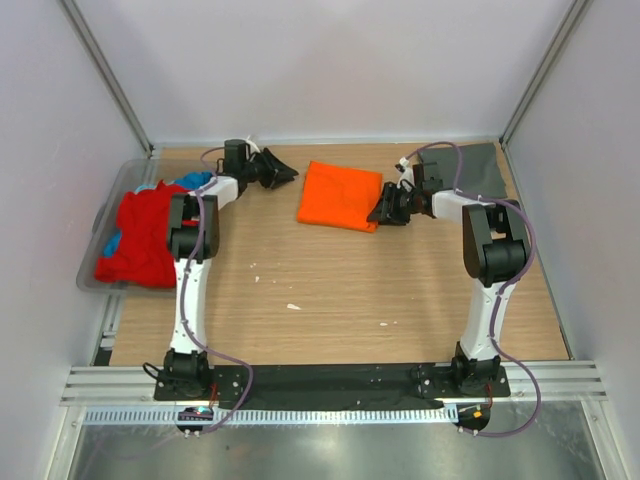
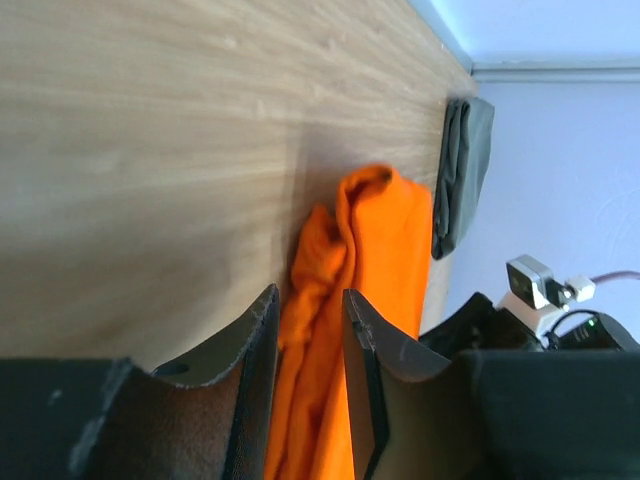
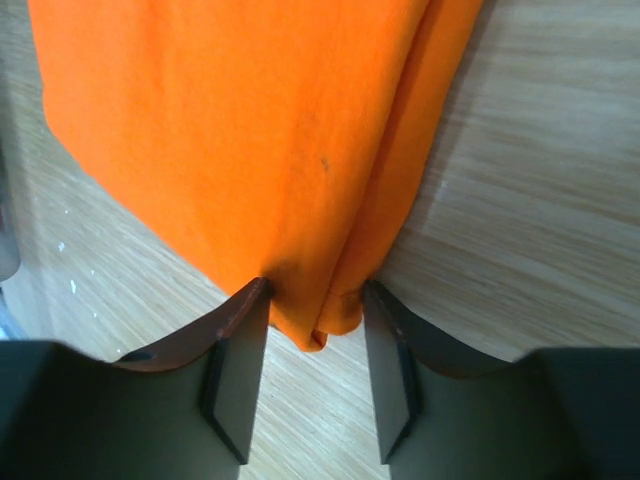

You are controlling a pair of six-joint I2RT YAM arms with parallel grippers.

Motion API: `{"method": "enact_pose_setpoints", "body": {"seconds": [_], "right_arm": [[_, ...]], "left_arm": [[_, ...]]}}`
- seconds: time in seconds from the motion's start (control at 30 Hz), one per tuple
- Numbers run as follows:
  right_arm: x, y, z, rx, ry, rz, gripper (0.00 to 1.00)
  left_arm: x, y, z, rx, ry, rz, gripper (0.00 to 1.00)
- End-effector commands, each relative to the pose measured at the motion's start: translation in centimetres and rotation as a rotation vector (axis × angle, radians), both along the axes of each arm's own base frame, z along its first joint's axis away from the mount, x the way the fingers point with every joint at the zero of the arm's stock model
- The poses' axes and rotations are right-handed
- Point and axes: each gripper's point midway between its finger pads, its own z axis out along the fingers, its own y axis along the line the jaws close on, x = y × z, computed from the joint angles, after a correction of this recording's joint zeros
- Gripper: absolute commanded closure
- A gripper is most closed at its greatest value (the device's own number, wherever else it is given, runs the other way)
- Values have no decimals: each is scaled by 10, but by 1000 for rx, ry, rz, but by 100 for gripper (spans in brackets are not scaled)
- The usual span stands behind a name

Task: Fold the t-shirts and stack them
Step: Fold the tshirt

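A pale wooden surface (image 1: 330,290) sits boxed in by white walls. A black plate (image 1: 330,380) along its near edge carries the bases of 2 arms. The left arm (image 1: 188,290) rises from the plate to the near left of the orange shirt (image 1: 340,195). The right arm (image 1: 485,290) stands to the shirt's near right. A few white specks (image 1: 293,306) lie on the bare wood, nearer than the orange shirt.

The orange shirt lies folded into a rough rectangle, past the middle of the surface. The right jaws are at its near right corner, spread apart and low over the wood. The right wrist view shows that corner between the 2 fingertips, with the cloth lying loose and not pinched.

Left of the orange shirt and apart from it, the left jaws are released with nothing between them. They point toward the shirt's bunched left edge.

Further left of the orange shirt, a clear tub (image 1: 100,218) at the edge of the surface holds a red shirt (image 1: 140,235). A blue shirt (image 1: 195,180) shows at the tub's far end. To the far right of the orange shirt, a dark grey shirt (image 1: 478,170) lies folded in the corner, clear of it.
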Motion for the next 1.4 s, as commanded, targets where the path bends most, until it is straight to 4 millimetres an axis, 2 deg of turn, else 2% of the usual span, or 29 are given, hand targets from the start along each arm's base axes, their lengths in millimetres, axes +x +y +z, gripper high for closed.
{"method": "enact_pose_setpoints", "body": {"seconds": [0.0, 0.1, 0.13, 0.17, 0.23, 0.4, 0.5, 0.6, 0.63, 0.67, 0.7, 0.73, 0.77, 0.8, 0.83, 0.87, 0.9, 0.93, 0.97, 1.0, 1.03, 1.07, 1.1, 1.17, 1.23, 1.27, 1.33, 1.37], "right_arm": [[-3, 11, 5, 72, -28, 41, 53], [-8, 11, 5, 89, -33, 36, 68], [-10, 11, 3, 96, -26, 38, 69], [-11, 11, 2, 100, -23, 38, 70], [-12, 11, 2, 111, -19, 42, 72], [-15, 12, 6, 118, -25, 50, 73], [-16, 9, 6, 121, -23, 45, 75], [-21, 10, 6, 130, -8, 41, 84], [-23, 10, 9, 132, -5, 39, 85], [-26, 9, 9, 133, 3, 36, 86], [-34, 8, 5, 129, 27, 31, 88], [-39, 8, 12, 129, 21, 31, 88], [-44, 5, 11, 122, 28, 22, 89], [-55, 3, 5, 111, 51, 11, 90], [-62, 3, 6, 121, 66, 1, 91], [-65, 4, 14, 132, 45, 1, 91], [-80, 3, 7, 138, 78, -3, 91], [-85, 2, 7, 142, 85, -15, 92], [-89, 2, 13, 145, 73, -20, 92], [-102, 1, 6, 144, 104, -25, 93], [-107, 2, 7, 151, 105, -28, 93], [-114, 3, 7, 154, 113, -24, 93], [-122, 3, 8, 154, 114, -22, 92], [-129, 5, 8, 153, 118, -20, 87], [-134, 4, 9, 152, 130, -26, 83], [-134, 3, 10, 147, 132, -35, 74], [-136, 0, 14, 131, 141, -53, 67], [-134, -2, 16, 119, 133, -62, 64]], "left_arm": [[-22, 0, 46, 24, -78, -58, 67], [-47, -6, 43, 42, -65, -101, 67], [-53, -8, 51, 51, -86, -114, 67], [-63, -10, 42, 58, -65, -130, 66], [-77, -16, 42, 81, -73, -165, 65], [-113, -31, 12, 141, -21, -242, 64], [-119, -31, -3, 160, 5, -246, 64], [-129, -27, -18, 188, 64, -246, 73], [-131, -26, -19, 191, 70, -243, 86], [-135, -25, -20, 194, 83, -239, 92], [-139, -24, -13, 191, 92, -229, 95], [-150, -21, -20, 202, 129, -217, 100], [-154, -19, -20, 210, 144, -205, 100], [-163, -18, -13, 222, 176, -191, 100], [-175, -16, -20, 237, 214, -188, 99], [-181, -16, -20, 249, 230, -187, 98], [-193, -17, -23, 260, 260, -193, 97], [-207, -16, -21, 266, 279, -189, 94], [-216, -15, -22, 286, 288, -181, 93], [-225, -14, -23, 303, 302, -177, 92], [-231, -13, -17, 315, 295, -175, 89], [-245, -9, -26, 332, 330, -178, 89], [-251, -5, -30, 353, 348, -168, 87], [-263, 2, -29, 376, 356, -161, 80], [-265, 6, -26, 400, 350, -143, 75], [-265, 9, -16, 419, 339, -145, 74], [-260, 16, -7, 466, 322, -129, 68], [-259, 18, 6, 486, 300, -130, 68]]}}
